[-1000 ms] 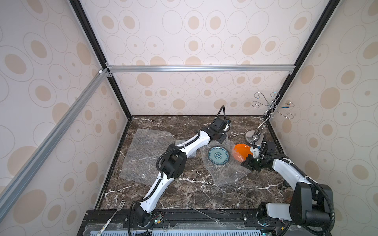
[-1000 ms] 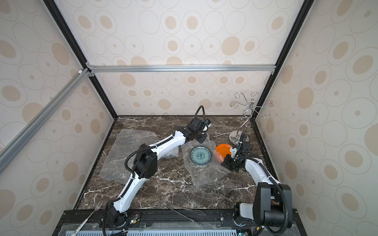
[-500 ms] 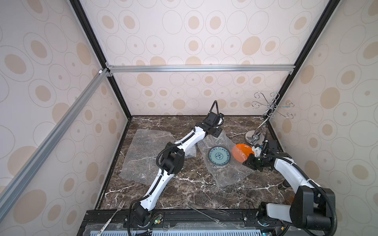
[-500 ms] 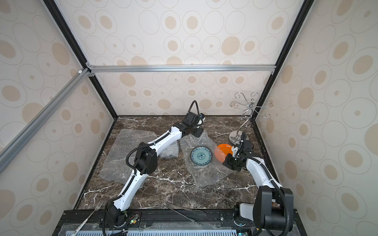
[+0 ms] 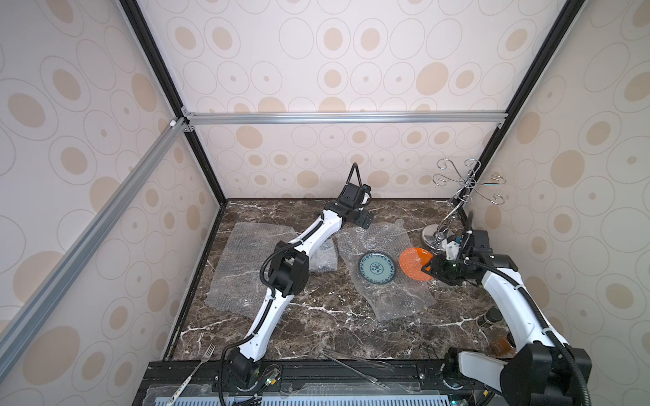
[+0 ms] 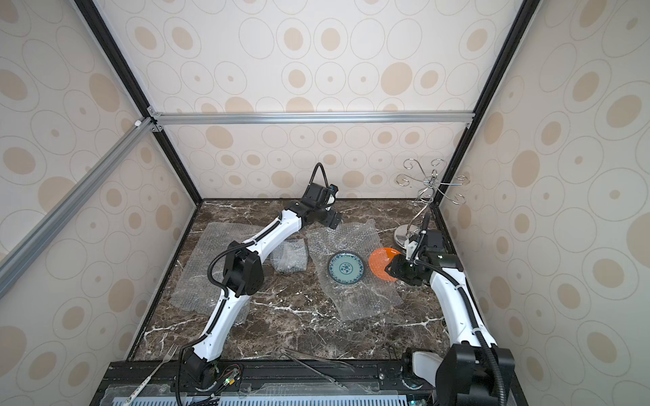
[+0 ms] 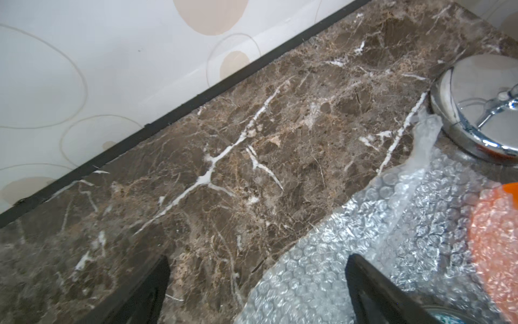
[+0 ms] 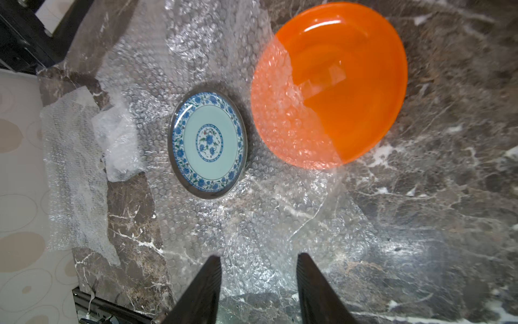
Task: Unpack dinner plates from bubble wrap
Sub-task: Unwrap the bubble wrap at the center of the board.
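A pale dinner plate with a blue-green patterned rim (image 5: 377, 268) (image 6: 346, 268) (image 8: 208, 144) lies bare on a spread sheet of bubble wrap (image 5: 394, 302) (image 6: 358, 302) (image 8: 252, 218). Beside it sits the orange plate (image 5: 411, 262) (image 6: 381, 263) (image 8: 350, 78) (image 7: 496, 246); the sheet's edge overlaps its near side. A small bundle (image 5: 323, 258) (image 6: 290, 258) (image 8: 117, 140) of bubble wrap lies nearby. My left gripper (image 5: 362, 219) (image 6: 332, 221) (image 7: 258, 263) hangs open over the sheet's far edge. My right gripper (image 5: 427, 270) (image 6: 392, 270) (image 8: 259, 258) is open and empty by the orange plate.
Another flat bubble wrap sheet (image 5: 242, 267) (image 6: 204, 267) lies at the left. A wire stand with a shiny disc base (image 5: 434, 235) (image 6: 404, 233) (image 7: 476, 106) stands at the back right. A fork (image 5: 200, 362), tongs (image 5: 351, 365) and two jars (image 5: 492, 316) sit at the front.
Both grippers have opened. The left one has moved left and toward the back wall, and the sheet's far edge now lies flat.
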Action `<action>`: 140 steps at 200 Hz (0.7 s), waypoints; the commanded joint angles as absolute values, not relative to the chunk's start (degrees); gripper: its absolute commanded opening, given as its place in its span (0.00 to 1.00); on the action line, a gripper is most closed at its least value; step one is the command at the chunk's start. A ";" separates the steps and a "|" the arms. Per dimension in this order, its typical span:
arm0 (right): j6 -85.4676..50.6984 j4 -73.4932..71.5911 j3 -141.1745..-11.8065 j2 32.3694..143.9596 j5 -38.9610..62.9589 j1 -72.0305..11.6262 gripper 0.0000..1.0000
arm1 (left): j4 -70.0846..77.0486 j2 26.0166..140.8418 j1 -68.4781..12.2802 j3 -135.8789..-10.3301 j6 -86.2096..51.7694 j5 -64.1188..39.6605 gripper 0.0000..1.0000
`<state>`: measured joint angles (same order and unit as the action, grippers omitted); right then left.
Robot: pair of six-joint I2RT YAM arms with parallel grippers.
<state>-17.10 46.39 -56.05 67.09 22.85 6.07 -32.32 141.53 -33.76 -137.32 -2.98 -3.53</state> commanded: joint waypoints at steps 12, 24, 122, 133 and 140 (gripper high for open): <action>-16.29 52.89 -60.55 65.32 22.02 4.35 0.49 | -31.08 131.89 -33.44 -132.38 -6.86 -5.00 1.00; -16.84 53.52 -61.39 65.14 21.38 2.62 0.50 | -28.36 127.75 -33.47 -126.99 -8.62 -6.10 1.00; -21.51 50.10 -59.71 68.53 17.62 -9.05 0.65 | -12.15 93.68 -33.45 -83.19 -25.14 -7.72 1.00; -21.07 49.38 -59.25 69.87 18.30 -9.16 0.69 | -12.06 91.97 -33.43 -81.21 -26.74 -8.29 1.00; -20.87 48.53 -58.74 70.57 18.76 -9.23 0.71 | -12.02 91.15 -33.40 -80.10 -27.68 -8.84 1.00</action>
<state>-21.10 49.87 -60.64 68.23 19.03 -8.71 -14.41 94.39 -33.43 -83.02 -21.76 -7.62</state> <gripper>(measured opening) 0.683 0.997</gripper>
